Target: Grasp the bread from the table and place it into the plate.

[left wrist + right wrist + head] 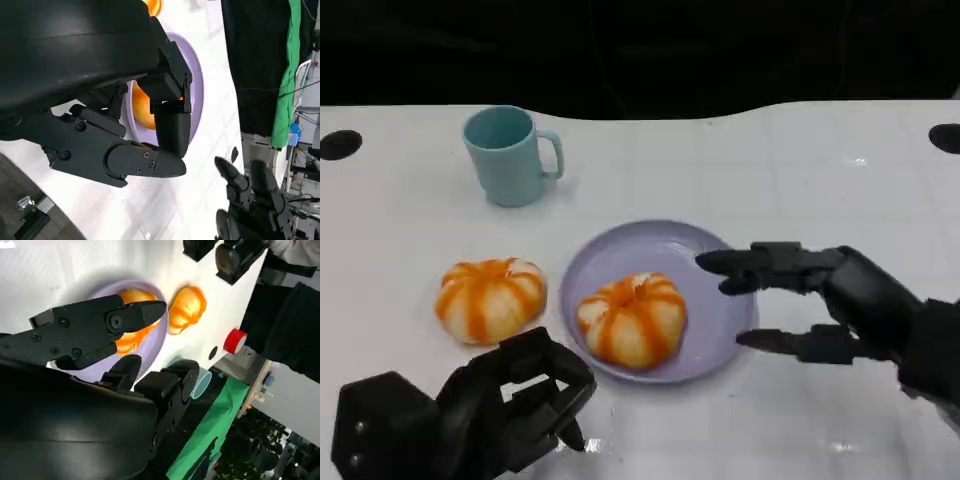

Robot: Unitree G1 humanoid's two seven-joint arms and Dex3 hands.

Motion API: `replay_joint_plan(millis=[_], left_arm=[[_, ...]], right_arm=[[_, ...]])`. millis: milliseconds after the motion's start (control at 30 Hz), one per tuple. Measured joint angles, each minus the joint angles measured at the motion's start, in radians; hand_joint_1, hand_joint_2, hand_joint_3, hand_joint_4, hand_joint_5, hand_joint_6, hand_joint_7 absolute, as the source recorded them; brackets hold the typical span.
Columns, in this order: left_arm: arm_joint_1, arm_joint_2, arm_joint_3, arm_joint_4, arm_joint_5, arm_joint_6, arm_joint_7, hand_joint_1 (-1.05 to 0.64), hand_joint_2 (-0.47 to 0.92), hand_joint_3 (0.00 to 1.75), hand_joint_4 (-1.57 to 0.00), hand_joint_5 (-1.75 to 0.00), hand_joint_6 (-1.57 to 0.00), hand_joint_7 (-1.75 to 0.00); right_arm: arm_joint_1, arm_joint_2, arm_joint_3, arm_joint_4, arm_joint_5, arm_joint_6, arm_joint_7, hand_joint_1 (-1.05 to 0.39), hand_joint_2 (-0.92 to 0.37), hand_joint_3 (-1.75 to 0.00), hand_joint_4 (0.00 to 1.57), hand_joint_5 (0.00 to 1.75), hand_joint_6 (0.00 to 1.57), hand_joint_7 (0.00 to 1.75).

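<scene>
On the white table [800, 160], a lilac plate [715, 320] sits near the middle with one orange-striped bread bun [632, 318] resting inside it. Just right of the plate, the right hand [820, 300] hovers with fingers spread apart, grasping nothing. At the lower left, the left hand [510, 405] has its fingers curled in with nothing in them. A second bun [490, 298] lies on the table left of the plate, apart from it. A teal mug [510, 155] stands upright behind.

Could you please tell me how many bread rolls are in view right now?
2. One bread roll lies in the plate; the other roll sits on the table, left of the plate. None seems hidden.
</scene>
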Motion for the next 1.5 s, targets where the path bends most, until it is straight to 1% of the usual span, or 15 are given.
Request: replay_joint_plan(millis=[33,100,167,200,233,267,333,400,500,633,767,900,1067,1267,1500], left_arm=[[0.001,0.000,0.000,-0.001,0.000,0.000,0.000,-0.50,0.92,0.29,-0.73,-1.75,-0.72,-1.39],[0.002,0.000,-0.001,-0.002,-0.001,0.000,0.000,-0.50,0.92,0.29,-0.72,-1.75,-0.72,-1.39],[0.003,-0.001,-0.001,-0.005,-0.002,0.000,0.000,-0.51,0.92,0.29,-0.72,-1.75,-0.72,-1.39],[0.004,-0.001,-0.001,-0.006,-0.003,0.000,0.000,-0.51,0.92,0.29,-0.72,-1.75,-0.72,-1.39],[0.005,-0.001,-0.001,-0.007,-0.003,0.000,0.000,-0.52,0.92,0.29,-0.72,-1.75,-0.72,-1.39],[0.006,-0.001,-0.002,-0.007,-0.003,0.000,0.000,-0.52,0.92,0.29,-0.72,-1.75,-0.72,-1.39],[0.006,-0.001,-0.002,-0.008,-0.003,0.000,0.000,-0.52,0.92,0.29,-0.72,-1.75,-0.72,-1.39],[0.007,0.000,-0.001,-0.008,-0.003,0.000,0.000,-0.52,0.92,0.29,-0.72,-1.75,-0.73,-1.39],[0.006,0.000,-0.001,-0.008,-0.003,0.000,0.000,-0.51,0.92,0.29,-0.73,-1.75,-0.73,-1.39],[0.006,0.000,-0.001,-0.011,-0.003,0.001,0.000,-0.52,0.92,0.30,-0.73,-1.75,-0.73,-1.38],[0.006,0.000,-0.001,-0.013,-0.003,0.002,0.000,-0.51,0.92,0.30,-0.73,-1.75,-0.74,-1.38],[0.006,0.000,-0.001,-0.015,-0.003,0.002,0.000,-0.51,0.92,0.31,-0.73,-1.75,-0.74,-1.38],[0.007,0.001,-0.001,-0.017,-0.003,0.006,0.000,-0.52,0.92,0.30,-0.73,-1.75,-0.74,-1.37],[0.006,0.004,-0.001,-0.017,-0.003,0.006,0.000,-0.52,0.92,0.30,-0.74,-1.75,-0.75,-1.37],[-0.001,0.007,0.001,-0.008,-0.004,0.005,0.000,-0.53,0.92,0.30,-0.75,-1.75,-0.76,-1.36]], right_arm=[[0.015,-0.004,-0.009,-0.017,0.009,0.011,0.006,-0.13,-0.60,-0.66,0.35,1.01,0.73,0.14],[0.042,-0.012,-0.022,-0.055,0.025,0.041,0.015,-0.06,-0.53,-0.88,0.43,1.08,0.82,0.20],[0.074,-0.017,-0.040,-0.088,0.041,0.067,0.025,-0.02,-0.52,-0.98,0.50,1.12,0.89,0.27],[0.091,-0.021,-0.049,-0.101,0.051,0.076,0.032,0.00,-0.51,-1.04,0.56,1.17,0.90,0.43],[0.105,-0.027,-0.055,-0.111,0.061,0.083,0.040,0.00,-0.50,-1.09,0.60,1.23,0.85,0.67],[0.119,-0.033,-0.060,-0.125,0.068,0.094,0.048,0.00,-0.49,-1.12,0.62,1.26,0.80,0.84],[0.149,-0.046,-0.075,-0.151,0.084,0.111,0.063,0.01,-0.49,-1.19,0.67,1.36,0.76,1.07],[0.176,-0.063,-0.089,-0.177,0.089,0.131,0.073,0.02,-0.48,-1.23,0.67,1.46,0.72,1.17],[0.207,-0.086,-0.096,-0.208,0.091,0.167,0.080,0.02,-0.50,-1.22,0.69,1.58,0.69,1.28],[0.237,-0.115,-0.112,-0.246,0.092,0.222,0.093,0.02,-0.53,-1.21,0.75,1.66,0.71,1.34],[0.246,-0.143,-0.120,-0.252,0.091,0.235,0.120,0.00,-0.52,-1.22,0.79,1.73,0.74,1.39],[0.252,-0.167,-0.119,-0.253,0.057,0.250,0.125,-0.01,-0.51,-1.22,0.79,1.75,0.72,1.46],[0.251,-0.167,-0.107,-0.226,0.024,0.252,0.124,-0.02,-0.51,-1.23,0.77,1.75,0.70,1.50],[0.241,-0.164,-0.092,-0.203,0.017,0.258,0.123,-0.02,-0.52,-1.22,0.76,1.75,0.68,1.52],[0.217,-0.143,-0.092,-0.140,0.019,0.213,0.120,-0.04,-0.54,-1.20,0.76,1.75,0.67,1.53]])
